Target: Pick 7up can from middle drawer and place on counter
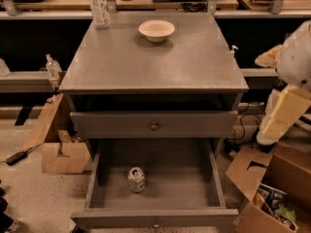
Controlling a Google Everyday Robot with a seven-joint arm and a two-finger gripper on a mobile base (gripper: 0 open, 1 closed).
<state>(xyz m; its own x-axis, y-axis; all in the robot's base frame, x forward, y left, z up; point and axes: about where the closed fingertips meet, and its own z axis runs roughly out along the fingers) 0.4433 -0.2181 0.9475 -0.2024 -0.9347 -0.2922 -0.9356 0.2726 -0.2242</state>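
Observation:
The 7up can (136, 179) stands upright on the floor of the open middle drawer (216, 178), left of centre and near the front. The grey counter (146, 62) tops the cabinet. My gripper (266, 136) hangs at the right edge of the view, at the end of the pale yellow and white arm. It is beside the cabinet, higher than the closed upper drawer and well right of the can. It holds nothing that I can see.
A white bowl (156, 30) and a clear plastic bottle (98, 6) stand at the back of the counter. The upper drawer front (154, 125) with a round knob is closed. Cardboard boxes lie on the floor at left (63, 154) and right (272, 188).

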